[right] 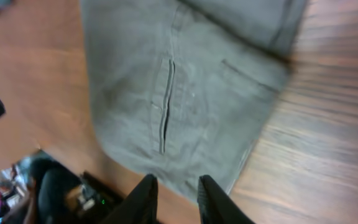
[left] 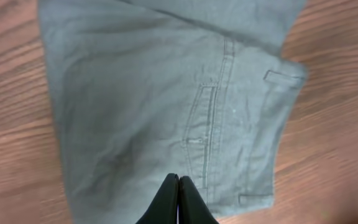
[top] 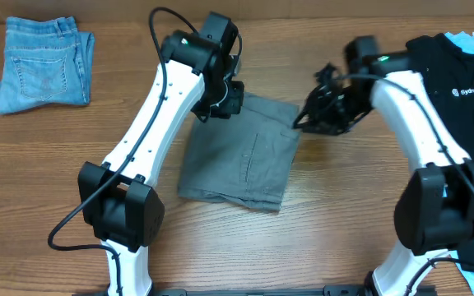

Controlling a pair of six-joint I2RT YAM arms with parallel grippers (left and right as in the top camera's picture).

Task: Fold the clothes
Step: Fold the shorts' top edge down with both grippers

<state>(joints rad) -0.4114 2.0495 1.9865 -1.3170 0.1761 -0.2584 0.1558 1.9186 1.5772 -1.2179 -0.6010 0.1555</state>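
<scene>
The grey shorts [top: 241, 152] lie flat in the middle of the surface [top: 344, 230]. The left tool [top: 219, 105] hangs over their 11 o'clock corner, fingers pressed together with nothing pinched. The right tool [top: 307, 119] sits at their 2 o'clock edge, slightly parted and empty. Denim shorts [top: 39, 66] lie at 10 o'clock.

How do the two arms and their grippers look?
Both arms have white links and black joint housings: the left arm and the right arm. A thin black cable loops along each. A small green light shows on the right arm. The left gripper and right gripper have black tapered fingers.
</scene>
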